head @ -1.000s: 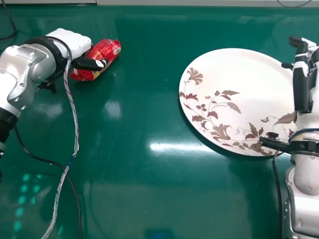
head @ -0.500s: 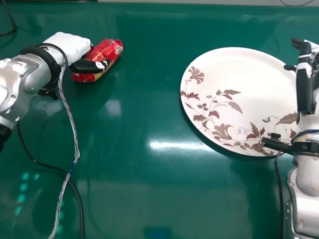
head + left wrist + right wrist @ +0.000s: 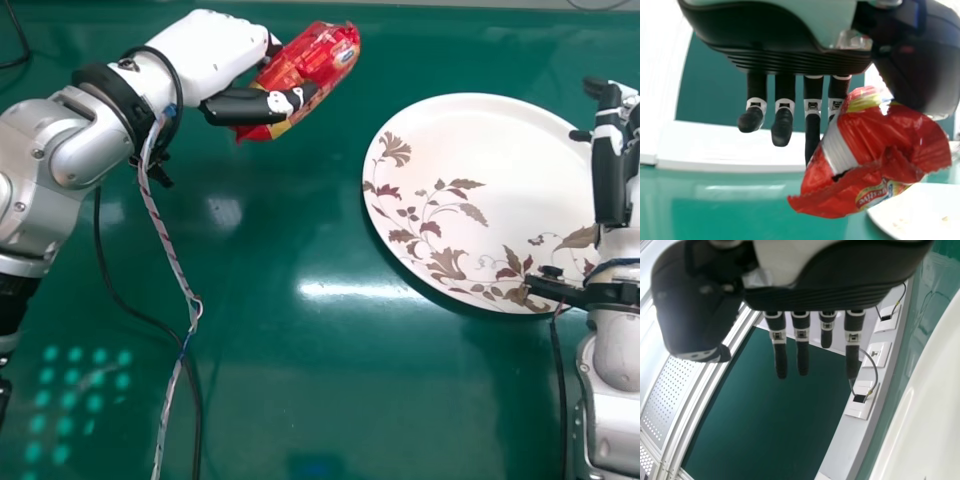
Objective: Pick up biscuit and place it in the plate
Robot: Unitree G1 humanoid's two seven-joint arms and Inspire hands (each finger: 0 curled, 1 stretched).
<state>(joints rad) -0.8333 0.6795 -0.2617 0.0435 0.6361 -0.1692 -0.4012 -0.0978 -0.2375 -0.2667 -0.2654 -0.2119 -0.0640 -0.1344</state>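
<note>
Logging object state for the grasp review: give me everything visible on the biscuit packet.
The biscuit packet is a glossy red wrapper, apparently plastic film, crinkled, with yellow areas, a silvery patch and a small printed label. One end has a flared, crimped edge with a dark mark near it; whether it's torn, I can't tell. The left hand grips it, tilted, above the green table, left of the plate in the head view.

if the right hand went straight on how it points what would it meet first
Probably the dark green panel behind the table's far edge; in the head view, the way from the right hand over the green table looks free, though height is unclear.
</note>
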